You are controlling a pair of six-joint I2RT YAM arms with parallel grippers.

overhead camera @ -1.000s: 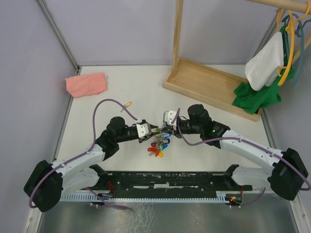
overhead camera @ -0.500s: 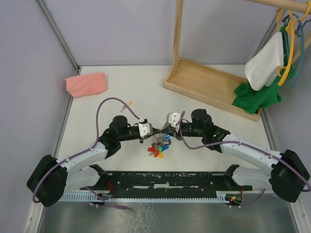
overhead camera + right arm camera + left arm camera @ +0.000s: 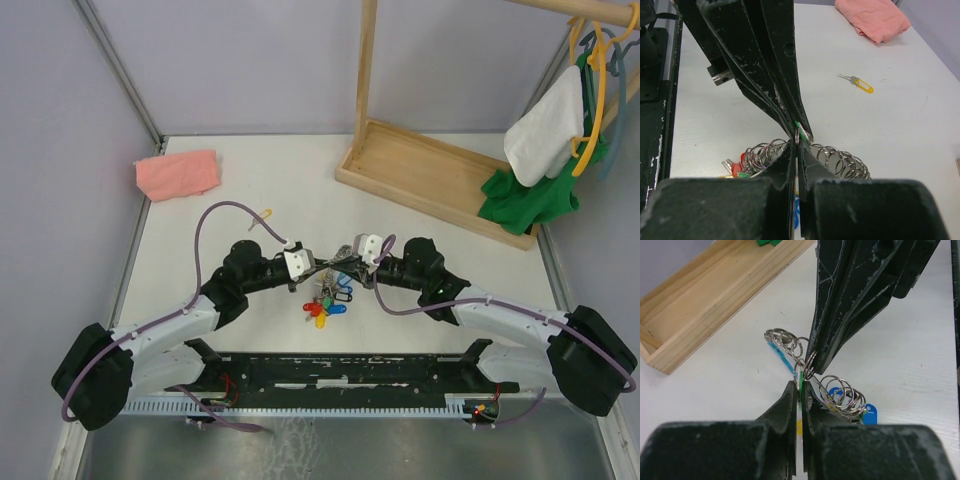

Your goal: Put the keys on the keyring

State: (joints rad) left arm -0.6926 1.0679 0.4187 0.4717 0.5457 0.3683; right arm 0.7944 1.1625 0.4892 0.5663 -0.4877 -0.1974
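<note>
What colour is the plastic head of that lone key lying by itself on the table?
The lone key has a yellow head, clearest in the right wrist view.

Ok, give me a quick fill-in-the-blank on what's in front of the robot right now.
The lone key has a ____ head.
The folded cloth is ____.
The left gripper is shut on a second key with a ____ head.
Missing words: yellow, pink, green.

A pink cloth [image 3: 178, 173] lies at the worktop's [image 3: 280, 170] far-left corner. A wooden rack [image 3: 435, 175] stands far right, holding a green garment [image 3: 530, 195] and a white cloth [image 3: 545, 125].
</note>
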